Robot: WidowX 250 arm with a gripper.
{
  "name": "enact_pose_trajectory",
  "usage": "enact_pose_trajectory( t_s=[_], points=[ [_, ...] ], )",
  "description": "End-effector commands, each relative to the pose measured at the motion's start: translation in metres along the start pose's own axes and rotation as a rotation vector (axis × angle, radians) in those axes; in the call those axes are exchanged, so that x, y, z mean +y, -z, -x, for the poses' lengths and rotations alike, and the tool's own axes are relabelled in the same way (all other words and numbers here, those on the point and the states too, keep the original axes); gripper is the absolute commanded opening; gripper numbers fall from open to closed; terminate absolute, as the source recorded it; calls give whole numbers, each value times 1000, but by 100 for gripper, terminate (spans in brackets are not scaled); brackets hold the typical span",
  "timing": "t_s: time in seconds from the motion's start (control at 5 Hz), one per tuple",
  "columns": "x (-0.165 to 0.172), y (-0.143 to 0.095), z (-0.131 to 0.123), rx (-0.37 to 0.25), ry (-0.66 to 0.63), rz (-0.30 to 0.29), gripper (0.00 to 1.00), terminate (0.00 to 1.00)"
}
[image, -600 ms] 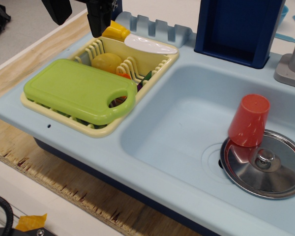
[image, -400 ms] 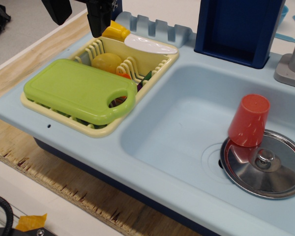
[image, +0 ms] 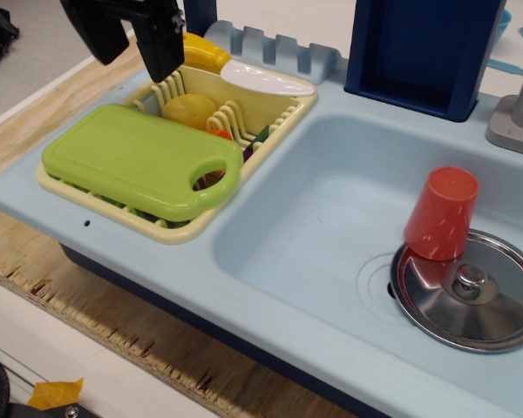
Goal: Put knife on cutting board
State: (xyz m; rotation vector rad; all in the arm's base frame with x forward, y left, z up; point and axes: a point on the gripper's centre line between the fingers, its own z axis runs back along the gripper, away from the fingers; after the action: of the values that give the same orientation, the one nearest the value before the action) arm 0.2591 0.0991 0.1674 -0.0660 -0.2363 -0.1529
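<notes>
Glossy green plastic board, smooth, soft sheen. Knife: shiny white plastic blade, yellow plastic handle. Pale yellow plastic rack, ribbed, smooth. Light blue plastic sink, satin finish. Polished metal lid, mirror-bright, reflective. Orange plastic cup, matt. Black gripper, dull plastic look. Raw plywood edge below, rough, splintery.

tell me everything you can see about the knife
The knife is a toy that looks like smooth plastic, with a stubby yellow handle and a rounded, glossy white blade. It lies roughly flat across the far rim of the pale yellow dish rack, blade pointing right, not on the green cutting board. The open gripper hangs by the handle end, hiding part of it; contact is unclear.
</notes>
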Motion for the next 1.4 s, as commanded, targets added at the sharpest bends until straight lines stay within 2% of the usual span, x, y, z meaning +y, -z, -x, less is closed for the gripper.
enact_pose_trajectory(
  t_s=[0.0, 0.2, 0.4, 0.8, 1.0, 1.2],
  points=[
    [14, -11, -4, -14, 293, 38, 100, 0],
    [11, -12, -17, -31, 391, 14, 100, 0],
    [5, -10, -26, -78, 488, -18, 100, 0],
    [3, 1, -34, -187, 597, -52, 100, 0],
    [9, 8, -36, -279, 655, -105, 100, 0],
    [12, 11, -41, -300, 679, -115, 100, 0]
  ],
)
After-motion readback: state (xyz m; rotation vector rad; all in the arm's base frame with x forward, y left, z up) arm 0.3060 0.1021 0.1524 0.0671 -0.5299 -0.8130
